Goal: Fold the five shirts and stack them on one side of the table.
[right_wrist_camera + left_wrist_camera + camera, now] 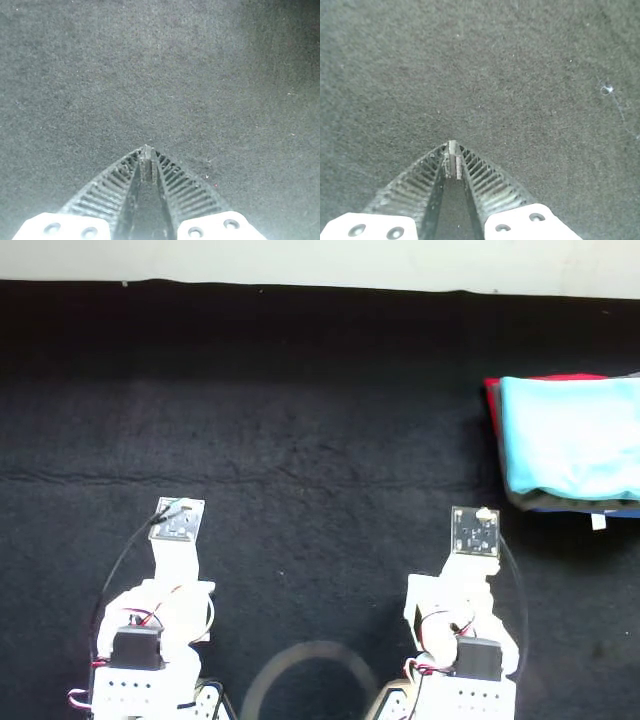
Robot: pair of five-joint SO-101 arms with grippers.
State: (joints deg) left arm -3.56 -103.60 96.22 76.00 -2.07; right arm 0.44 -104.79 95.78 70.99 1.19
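A stack of folded shirts (570, 445) lies at the right edge of the table, a light blue one on top with red, grey and dark blue edges showing beneath. Both arms sit drawn back at the near edge, well apart from the stack. My left gripper (452, 150) is shut with nothing in it, its tips together over bare black cloth. My right gripper (146, 152) is likewise shut and holds nothing. From above, the left arm (176, 525) is at the near left and the right arm (474, 535) at the near right.
A black cloth (300, 420) covers the whole table. A pale wall strip (320, 260) runs along the far edge. A faint ring mark (305, 670) sits on the cloth between the two arm bases.
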